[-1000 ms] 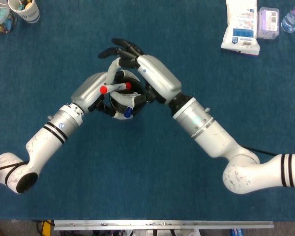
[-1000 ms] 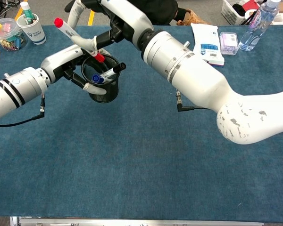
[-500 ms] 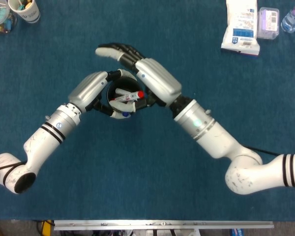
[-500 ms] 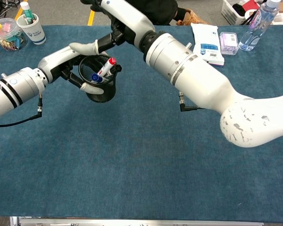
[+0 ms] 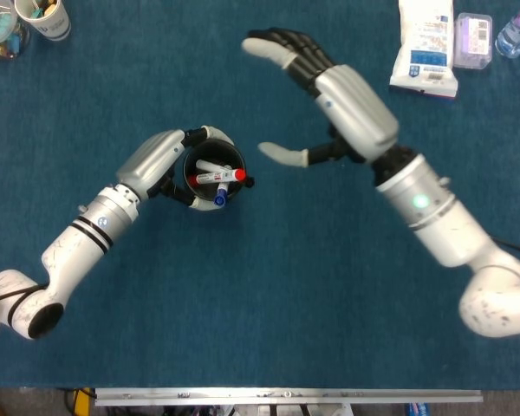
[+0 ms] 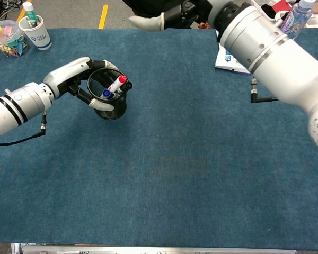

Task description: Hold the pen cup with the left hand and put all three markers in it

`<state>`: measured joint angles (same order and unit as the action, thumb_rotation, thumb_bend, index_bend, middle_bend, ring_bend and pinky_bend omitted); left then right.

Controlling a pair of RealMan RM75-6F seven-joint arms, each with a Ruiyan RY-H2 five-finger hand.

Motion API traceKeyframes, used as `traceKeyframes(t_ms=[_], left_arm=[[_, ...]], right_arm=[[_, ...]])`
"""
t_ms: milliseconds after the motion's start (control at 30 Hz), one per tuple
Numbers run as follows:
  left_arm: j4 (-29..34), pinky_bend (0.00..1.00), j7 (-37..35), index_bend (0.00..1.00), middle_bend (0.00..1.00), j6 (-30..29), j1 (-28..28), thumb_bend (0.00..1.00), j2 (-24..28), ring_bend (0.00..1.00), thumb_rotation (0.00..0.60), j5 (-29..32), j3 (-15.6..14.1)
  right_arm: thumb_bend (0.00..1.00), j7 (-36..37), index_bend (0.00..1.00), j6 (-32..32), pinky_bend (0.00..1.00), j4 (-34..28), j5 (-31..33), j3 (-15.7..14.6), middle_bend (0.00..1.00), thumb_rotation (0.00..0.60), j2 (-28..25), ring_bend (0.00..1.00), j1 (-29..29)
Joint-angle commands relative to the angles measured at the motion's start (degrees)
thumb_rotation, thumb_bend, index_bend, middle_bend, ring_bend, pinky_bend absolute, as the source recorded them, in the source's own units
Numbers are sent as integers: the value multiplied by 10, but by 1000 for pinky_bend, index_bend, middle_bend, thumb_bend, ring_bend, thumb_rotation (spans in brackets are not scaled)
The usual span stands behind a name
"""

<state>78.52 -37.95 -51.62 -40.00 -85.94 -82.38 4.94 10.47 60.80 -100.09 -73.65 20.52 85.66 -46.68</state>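
Note:
A black mesh pen cup (image 5: 193, 185) (image 6: 112, 109) is held just above the blue table left of centre. My left hand (image 5: 160, 158) (image 6: 74, 76) grips it around the side. Inside lean a red-capped marker (image 5: 221, 176) (image 6: 117, 84), a blue-capped marker (image 5: 220, 198) (image 6: 106, 93) and a black-capped marker (image 5: 247, 182) (image 6: 127, 85). My right hand (image 5: 325, 91) (image 6: 158, 20) hovers open to the right of the cup, fingers spread, holding nothing.
A white packet (image 5: 425, 45) (image 6: 230, 52), a small clear box (image 5: 472, 39) (image 6: 257, 48) and a water bottle (image 5: 514, 33) (image 6: 290, 26) lie at the far right. A white cup with pens (image 5: 43, 17) (image 6: 34, 29) and a clear tub (image 6: 6, 38) stand at the far left.
The red-capped marker dropped from my right hand into the cup. My right hand then opened and drew away to the right and back. The left hand kept its hold.

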Motion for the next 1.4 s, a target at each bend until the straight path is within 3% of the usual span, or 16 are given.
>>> traceKeyframes(t_ms=[33,600,767,833,967,1067,1267,1400], left_arm=[[-20,282,-11,309,400,6,1,23,-11,324,600,-2,-6],[-99,274,-71,308,387,-4,15,23,-57,318,600,-13,-20],[-113,254,-83,282,343,-4,15,23,-62,291,600,-22,-25],[-116,230,-86,249,295,-2,14,23,-61,234,600,-27,-30],[-118,169,-91,94,151,-8,13,23,-58,100,600,-38,-34],[-116,152,-91,37,95,-21,13,23,-54,57,600,-46,-34],[-87,149,-77,20,74,-45,14,23,-23,44,600,-60,-33],[-53,149,-57,24,75,-44,14,23,16,44,600,-62,-37]], right_arm=[[190,5,133,2,0,-7,-12,-13,92,547,-23,0,15],[189,30,133,6,0,6,-18,-29,92,548,-65,0,42],[189,30,133,7,0,5,-13,-26,92,548,-70,0,43],[189,31,133,8,0,3,-10,-25,92,549,-71,0,45],[190,31,133,10,0,2,-9,-24,92,548,-74,0,47],[190,32,133,11,0,1,-10,-22,92,550,-75,0,47],[191,36,133,13,0,0,-10,-19,92,549,-85,0,51],[191,17,133,19,0,1,-14,-35,95,552,-103,0,66]])
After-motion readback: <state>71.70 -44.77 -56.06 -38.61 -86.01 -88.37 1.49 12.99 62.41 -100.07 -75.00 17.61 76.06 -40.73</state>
